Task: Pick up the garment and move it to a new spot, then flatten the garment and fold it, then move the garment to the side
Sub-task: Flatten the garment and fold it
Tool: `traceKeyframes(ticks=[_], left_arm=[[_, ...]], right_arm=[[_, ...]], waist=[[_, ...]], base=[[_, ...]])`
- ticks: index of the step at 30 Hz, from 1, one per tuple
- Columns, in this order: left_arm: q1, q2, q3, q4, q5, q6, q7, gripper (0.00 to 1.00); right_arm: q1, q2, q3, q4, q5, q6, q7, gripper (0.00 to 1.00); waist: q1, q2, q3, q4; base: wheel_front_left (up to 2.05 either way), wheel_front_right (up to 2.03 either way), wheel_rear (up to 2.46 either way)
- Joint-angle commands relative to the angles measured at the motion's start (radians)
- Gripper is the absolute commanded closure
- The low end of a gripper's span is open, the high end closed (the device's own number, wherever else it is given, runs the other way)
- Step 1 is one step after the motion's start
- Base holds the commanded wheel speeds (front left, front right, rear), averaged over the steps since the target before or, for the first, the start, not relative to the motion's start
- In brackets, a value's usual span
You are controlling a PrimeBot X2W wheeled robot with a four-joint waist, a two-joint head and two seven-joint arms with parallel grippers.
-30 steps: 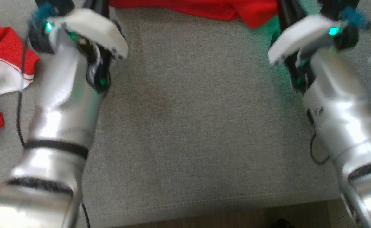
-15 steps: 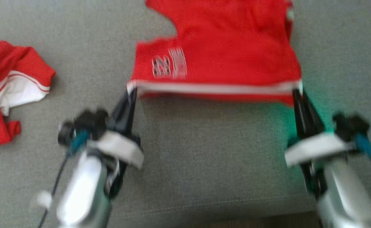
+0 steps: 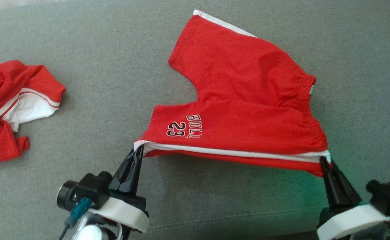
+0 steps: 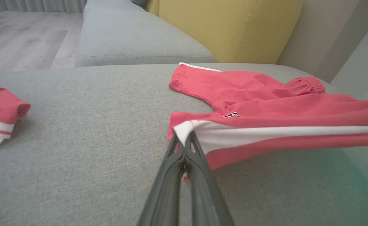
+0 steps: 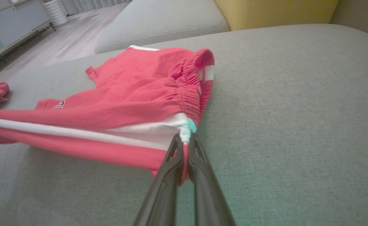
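The garment (image 3: 244,96) is a pair of red shorts with a white side stripe and "BULLS 23" print, spread on the grey sofa seat (image 3: 121,60). Its near edge is lifted off the cushion and stretched taut between both grippers. My left gripper (image 3: 138,150) is shut on the leg-hem corner, seen close in the left wrist view (image 4: 184,135). My right gripper (image 3: 324,160) is shut on the waistband corner, as the right wrist view (image 5: 185,138) shows. The far leg and waistband (image 5: 196,66) lie flat on the seat.
A second red and white garment (image 3: 11,106) lies crumpled at the left edge of the seat. A yellow cushion (image 4: 227,28) stands at the back of the sofa. The sofa's front seam (image 3: 231,216) runs just below the grippers.
The grippers have drawn the shorts back toward me, so the whole shorts come into view. Both grippers have kept their hold on the near edge, which now hangs raised and stretched above the seat.
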Motion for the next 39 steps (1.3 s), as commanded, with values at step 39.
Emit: traceKeyframes(ticks=[39], left_arm=[[-1.233,0.216,-0.357,0.77,-0.361,-0.106,0.186,1.0]], right_arm=[[-0.783,-0.009,0.182,0.48,0.431,0.004,0.003,1.0]], waist=[[0.0001,-0.0001,0.309,-0.253]], base=[[0.0,0.0,0.0]])
